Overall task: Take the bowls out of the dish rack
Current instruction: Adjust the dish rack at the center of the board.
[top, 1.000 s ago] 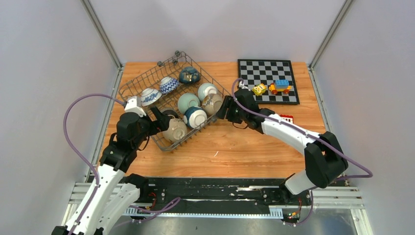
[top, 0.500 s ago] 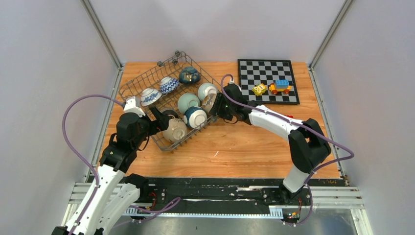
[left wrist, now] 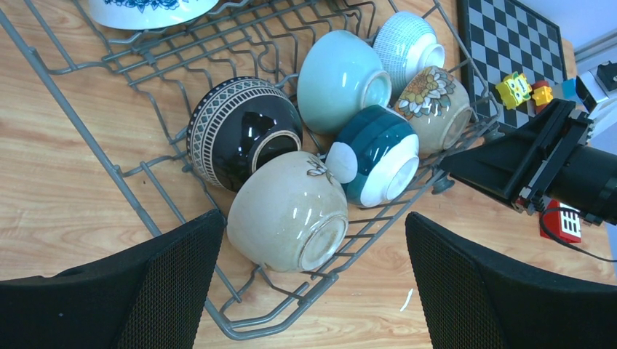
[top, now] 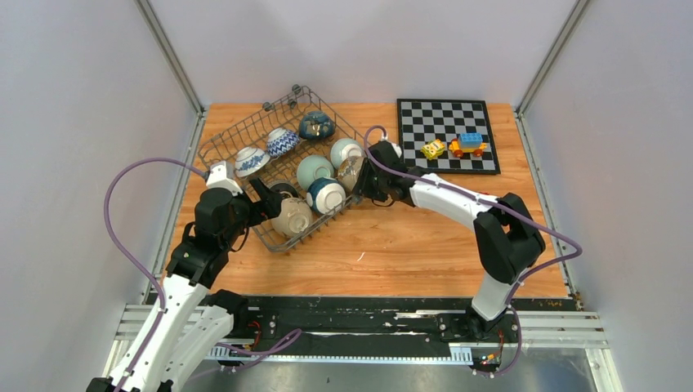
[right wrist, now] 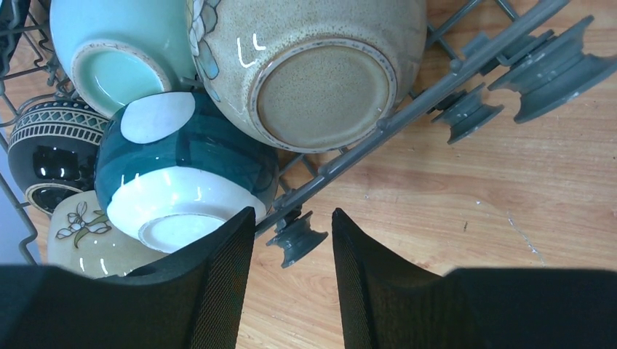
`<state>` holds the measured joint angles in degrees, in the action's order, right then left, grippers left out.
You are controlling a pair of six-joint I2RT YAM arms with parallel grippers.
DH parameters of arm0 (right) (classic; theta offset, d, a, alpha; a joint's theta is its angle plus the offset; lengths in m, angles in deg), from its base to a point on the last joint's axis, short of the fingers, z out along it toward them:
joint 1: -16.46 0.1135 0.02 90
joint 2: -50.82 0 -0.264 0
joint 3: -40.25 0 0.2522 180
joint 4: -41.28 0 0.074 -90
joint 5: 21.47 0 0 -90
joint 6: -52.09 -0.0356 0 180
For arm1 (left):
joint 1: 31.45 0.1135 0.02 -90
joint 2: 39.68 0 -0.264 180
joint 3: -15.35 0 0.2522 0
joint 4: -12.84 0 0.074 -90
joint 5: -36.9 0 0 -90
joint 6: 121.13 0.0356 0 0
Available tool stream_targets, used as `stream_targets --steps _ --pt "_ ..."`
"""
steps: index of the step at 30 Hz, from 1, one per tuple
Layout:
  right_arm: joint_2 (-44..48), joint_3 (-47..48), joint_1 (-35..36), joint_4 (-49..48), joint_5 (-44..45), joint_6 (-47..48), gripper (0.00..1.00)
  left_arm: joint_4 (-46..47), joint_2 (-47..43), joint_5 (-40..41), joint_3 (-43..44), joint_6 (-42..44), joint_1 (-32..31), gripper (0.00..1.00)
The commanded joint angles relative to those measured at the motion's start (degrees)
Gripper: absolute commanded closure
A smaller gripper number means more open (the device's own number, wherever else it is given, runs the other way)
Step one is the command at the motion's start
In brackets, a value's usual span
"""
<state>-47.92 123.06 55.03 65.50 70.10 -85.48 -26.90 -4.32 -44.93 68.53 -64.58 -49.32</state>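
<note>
The left claw (left wrist: 313,217) is gaping wide, its fingers flanking the cream glazed ceramic bowl (left wrist: 287,211) lying on its side inside the grey wire dish rack (right wrist: 378,134). The right claw (right wrist: 291,218) is standing narrowly apart, straddling the rack's rim on the wooden desk (top: 409,245). The dark teal bowl (right wrist: 182,167) is sitting just beyond its left finger.

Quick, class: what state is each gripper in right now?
Left gripper: open, holding nothing.
Right gripper: open, fingers either side of a rack foot, gripping nothing.
</note>
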Motion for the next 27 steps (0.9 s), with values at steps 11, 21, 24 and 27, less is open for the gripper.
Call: stream_targets --steps 11,21,24,27 --pt "-4.34 3.02 0.47 8.57 2.52 2.80 0.68 0.36 -0.55 -0.12 -0.64 -1.03 -0.23 0.04" --pt "-1.21 -2.88 -2.61 9.51 4.05 5.39 0.86 0.19 -1.10 -0.20 -0.92 -0.82 -0.24 0.04" --pt "-0.29 -3.76 -3.28 9.71 4.42 6.44 0.96 0.11 -1.01 -0.45 -0.85 -1.00 -0.19 0.04" --pt "0.48 -4.27 -3.87 10.12 4.11 7.19 1.00 -0.03 -1.03 -0.65 -0.84 -1.09 -0.24 0.04"
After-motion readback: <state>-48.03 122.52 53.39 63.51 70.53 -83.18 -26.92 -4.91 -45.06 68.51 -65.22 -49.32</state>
